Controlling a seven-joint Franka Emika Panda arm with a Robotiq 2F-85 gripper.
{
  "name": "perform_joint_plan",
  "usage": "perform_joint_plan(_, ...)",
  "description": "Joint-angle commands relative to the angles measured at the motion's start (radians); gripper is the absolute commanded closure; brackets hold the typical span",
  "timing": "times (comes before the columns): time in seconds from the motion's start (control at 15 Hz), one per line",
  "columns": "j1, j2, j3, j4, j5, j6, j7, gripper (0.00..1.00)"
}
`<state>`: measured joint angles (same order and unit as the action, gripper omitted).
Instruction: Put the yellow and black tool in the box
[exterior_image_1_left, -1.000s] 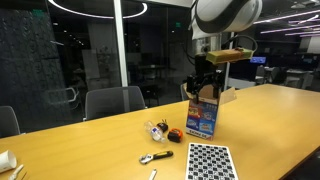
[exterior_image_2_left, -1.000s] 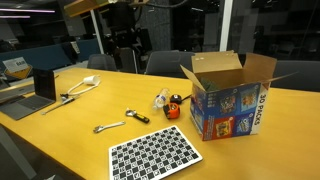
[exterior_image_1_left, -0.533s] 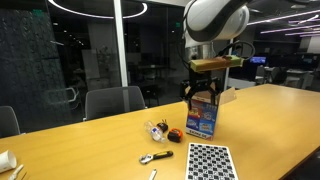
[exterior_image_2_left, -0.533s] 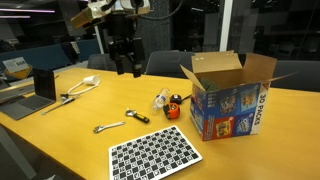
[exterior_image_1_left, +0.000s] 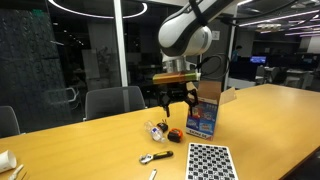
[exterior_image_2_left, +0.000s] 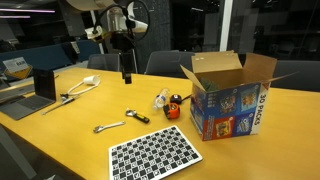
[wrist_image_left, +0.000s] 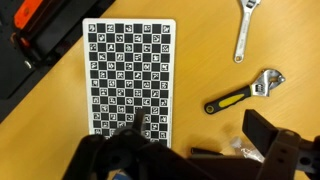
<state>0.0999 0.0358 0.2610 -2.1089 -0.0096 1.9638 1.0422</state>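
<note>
The yellow and black tool (wrist_image_left: 243, 95) is a small adjustable wrench with a yellow-and-black handle, lying flat on the wooden table; it shows in both exterior views (exterior_image_1_left: 155, 157) (exterior_image_2_left: 136, 116). The box (exterior_image_2_left: 232, 95) stands upright with its flaps open and a blue printed front, also in an exterior view (exterior_image_1_left: 203, 112). My gripper (exterior_image_1_left: 175, 100) (exterior_image_2_left: 126, 72) hangs open and empty above the table, beside the box and well above the tool. In the wrist view its two dark fingers (wrist_image_left: 195, 150) frame the bottom edge, with the tool just beyond them.
A black-and-white checkerboard sheet (wrist_image_left: 128, 75) (exterior_image_2_left: 155, 155) lies near the table's front. A plain silver wrench (wrist_image_left: 243, 35) (exterior_image_2_left: 108, 127), a round orange-and-black item (exterior_image_2_left: 174, 106) and a clear plastic item (exterior_image_2_left: 162, 98) lie near the tool. A black stand (exterior_image_2_left: 44, 85) is further off.
My arm has swung away from the box's open top, sideways and lower, to hang over the tools on the table. The gripper stays open and empty. Nothing on the table moved.
</note>
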Motion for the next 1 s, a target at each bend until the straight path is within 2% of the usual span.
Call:
perform_joint_plan(0.0, 0.063, 0.203, -0.039, 0.212, -0.017, -0.058, 0.229, 0.00)
perform_joint_plan(0.4, 0.136, 0.397, -0.117, 0.381, 0.038, -0.114, 0.498, 0.00)
perform_joint_plan(0.67, 0.138, 0.468, -0.157, 0.411, 0.108, -0.105, 0.628, 0.00)
perform_joint_plan(0.93, 0.121, 0.523, -0.176, 0.406, 0.224, -0.052, 0.721, 0.00)
